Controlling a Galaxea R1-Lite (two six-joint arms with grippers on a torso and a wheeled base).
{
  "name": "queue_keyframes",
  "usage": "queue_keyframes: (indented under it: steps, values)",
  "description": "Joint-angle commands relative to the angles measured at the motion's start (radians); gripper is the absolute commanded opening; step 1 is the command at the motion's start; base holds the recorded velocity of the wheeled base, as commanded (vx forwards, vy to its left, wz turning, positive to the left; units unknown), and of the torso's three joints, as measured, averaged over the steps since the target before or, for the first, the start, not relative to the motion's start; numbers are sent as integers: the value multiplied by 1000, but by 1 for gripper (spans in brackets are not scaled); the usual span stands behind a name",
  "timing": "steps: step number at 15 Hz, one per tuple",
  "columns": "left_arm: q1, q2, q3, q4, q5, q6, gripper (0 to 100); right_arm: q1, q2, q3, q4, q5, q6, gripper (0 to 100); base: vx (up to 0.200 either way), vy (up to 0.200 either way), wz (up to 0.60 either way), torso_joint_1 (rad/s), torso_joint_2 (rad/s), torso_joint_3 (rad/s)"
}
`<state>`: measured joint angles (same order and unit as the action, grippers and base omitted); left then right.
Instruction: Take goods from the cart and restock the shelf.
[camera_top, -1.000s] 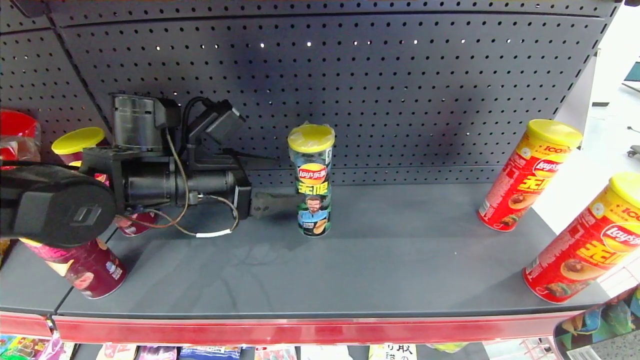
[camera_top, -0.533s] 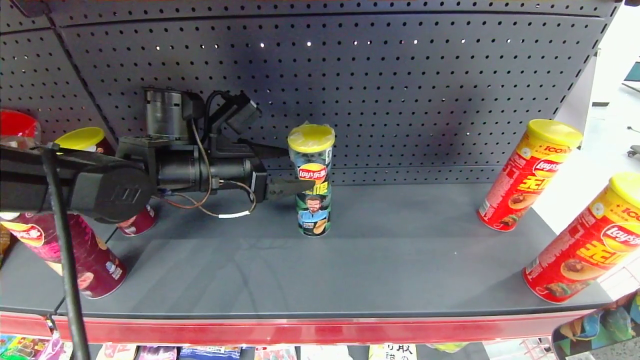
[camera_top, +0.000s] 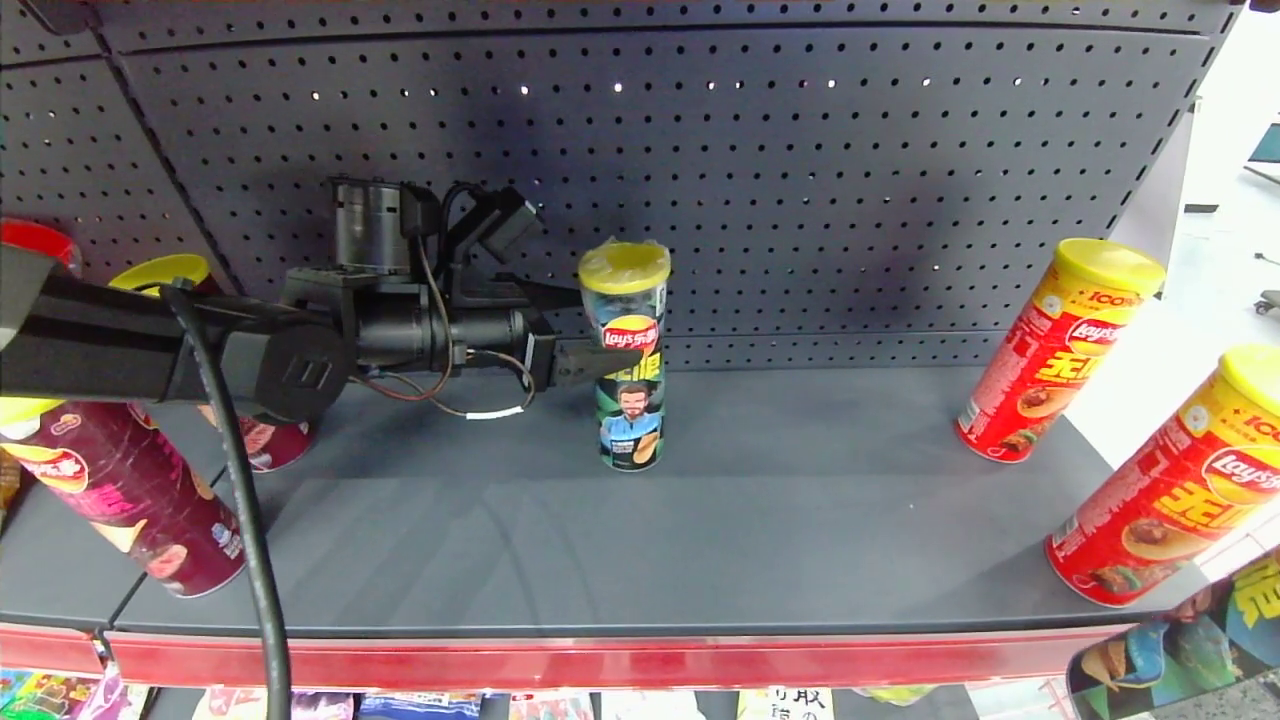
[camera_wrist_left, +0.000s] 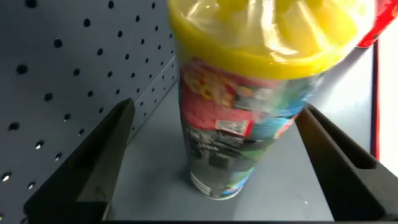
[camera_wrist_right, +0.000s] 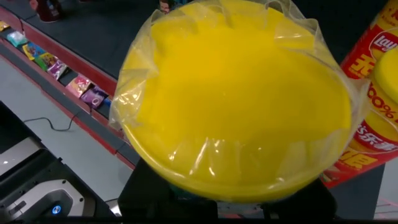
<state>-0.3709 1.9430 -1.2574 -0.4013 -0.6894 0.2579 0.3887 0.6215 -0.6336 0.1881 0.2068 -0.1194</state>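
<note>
Reaching in level from the left over the grey shelf (camera_top: 780, 520), with the left gripper (camera_top: 612, 328) spread wide astride the upright green chip can (camera_top: 630, 420), mid-shelf near the pegboard (camera_top: 800, 200): one finger nearer, one behind. Pushed further right than half a second earlier, deeper around the can.

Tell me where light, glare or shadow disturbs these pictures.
Head view: the floor beyond the shelf is washed out by strong light, and a soft shadow lies on the shelf left of the green can. Left wrist view: its wrapped yellow lid carries glare. Right wrist view: bright patches on a second lid.
</note>
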Motion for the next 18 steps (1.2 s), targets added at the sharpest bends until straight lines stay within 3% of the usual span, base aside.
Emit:
queue_keyframes:
  steps: [1, 5, 9, 15, 18]
  values:
    - [-2, 30, -31, -2, -1, 0, 100, 6, 49, -24, -2, 0, 0, 0, 0, 0, 0, 0, 0, 0]
    - [-11, 13, -25, 4, -1, -6, 100, 6, 52, -18, -4, -1, 1, 0, 0, 0, 0, 0, 0, 0]
    - [-63, -10, -16, 6, 11, -9, 100, 6, 50, -15, -4, -3, 1, 0, 0, 0, 0, 0, 0, 0]
    - [-83, 4, -22, 1, 74, -12, 100, 4, 49, -17, -4, -3, 4, 0, 0, 0, 0, 0, 0, 0]
    - [-83, 21, -34, -5, 114, -29, 100, 4, 50, -20, -4, -4, 4, 0, 0, 0, 0, 0, 0, 0]
